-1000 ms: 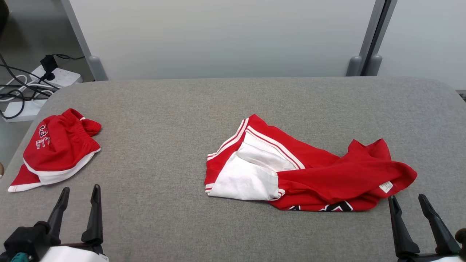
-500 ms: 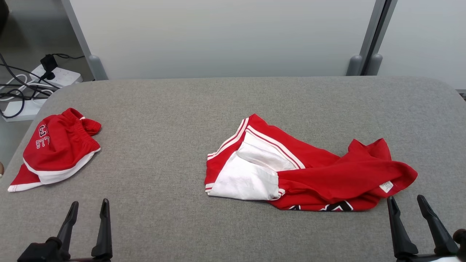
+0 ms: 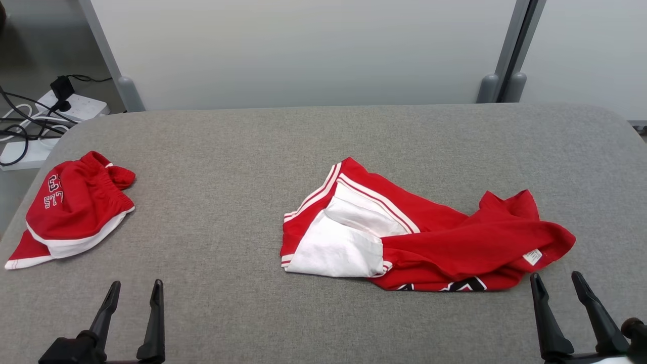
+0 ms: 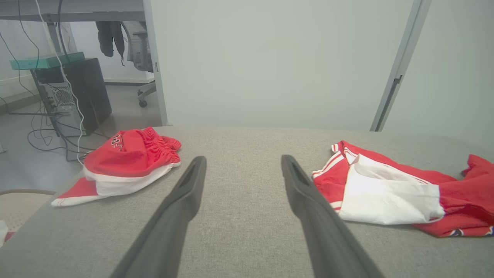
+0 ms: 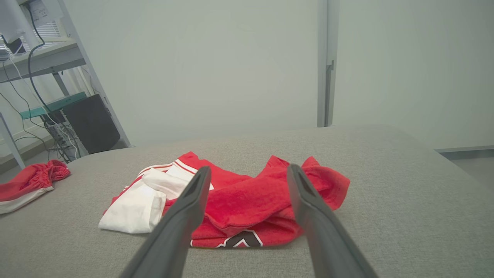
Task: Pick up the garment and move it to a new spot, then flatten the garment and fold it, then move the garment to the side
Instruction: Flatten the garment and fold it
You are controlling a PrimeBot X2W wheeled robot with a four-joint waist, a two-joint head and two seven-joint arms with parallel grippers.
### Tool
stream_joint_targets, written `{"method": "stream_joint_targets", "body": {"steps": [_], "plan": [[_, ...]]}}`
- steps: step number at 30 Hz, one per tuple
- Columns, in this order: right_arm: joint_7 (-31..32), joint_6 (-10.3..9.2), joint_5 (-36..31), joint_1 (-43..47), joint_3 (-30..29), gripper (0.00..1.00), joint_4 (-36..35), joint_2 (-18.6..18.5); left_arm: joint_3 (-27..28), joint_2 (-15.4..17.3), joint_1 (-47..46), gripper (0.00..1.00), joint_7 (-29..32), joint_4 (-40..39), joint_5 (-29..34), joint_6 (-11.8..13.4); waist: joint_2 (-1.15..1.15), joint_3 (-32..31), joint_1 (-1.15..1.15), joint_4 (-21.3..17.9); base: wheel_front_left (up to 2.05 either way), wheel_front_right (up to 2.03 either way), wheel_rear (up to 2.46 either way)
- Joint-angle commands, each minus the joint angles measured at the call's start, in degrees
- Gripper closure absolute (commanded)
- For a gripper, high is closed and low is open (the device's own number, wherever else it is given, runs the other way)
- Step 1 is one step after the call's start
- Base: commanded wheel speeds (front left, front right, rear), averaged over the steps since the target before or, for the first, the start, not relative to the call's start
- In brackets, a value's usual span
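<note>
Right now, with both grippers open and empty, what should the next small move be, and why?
Probably ease the left gripper across to the near left edge of the crumpled red shirt. Its jaws stand open well to the left of that edge, holding nothing, and the shirt lies bunched on the table, not yet lifted. The right gripper is by the shirt's other end.

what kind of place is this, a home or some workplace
Most likely an office or lab: a grey cloth-covered table by pale partition panels, a power strip on the floor, and a computer and office chair nearby.
</note>
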Motion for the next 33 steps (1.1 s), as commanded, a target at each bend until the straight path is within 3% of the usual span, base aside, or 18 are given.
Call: {"method": "stream_joint_targets", "body": {"steps": [1,11,23,33], "plan": [[-0.29,0.24,0.02,-2.35,1.50,0.00,-1.06,-1.16,1.68,1.45,-3.71,0.00,-0.15,-1.51,0.84,-0.44,0.00,0.17,0.00,-0.31,0.00,0.00,0.00],[-0.22,0.24,1.06,-5.63,0.63,0.00,0.41,-2.19,-3.23,1.68,-10.50,0.00,3.08,-2.53,2.55,-3.44,0.00,2.96,0.00,-3.38,0.00,0.00,0.00],[2.22,0.24,1.05,-14.09,-0.44,0.00,9.92,-5.64,-14.83,-3.10,-26.02,0.00,11.19,8.52,2.32,-13.11,0.00,9.55,0.00,-6.86,0.00,0.00,0.00],[0.98,0.24,2.31,-22.08,1.14,0.00,18.61,-9.17,-18.43,-4.42,-35.00,0.00,15.88,16.36,1.76,-15.20,0.00,14.95,0.00,-8.71,0.00,0.00,0.00]]}}
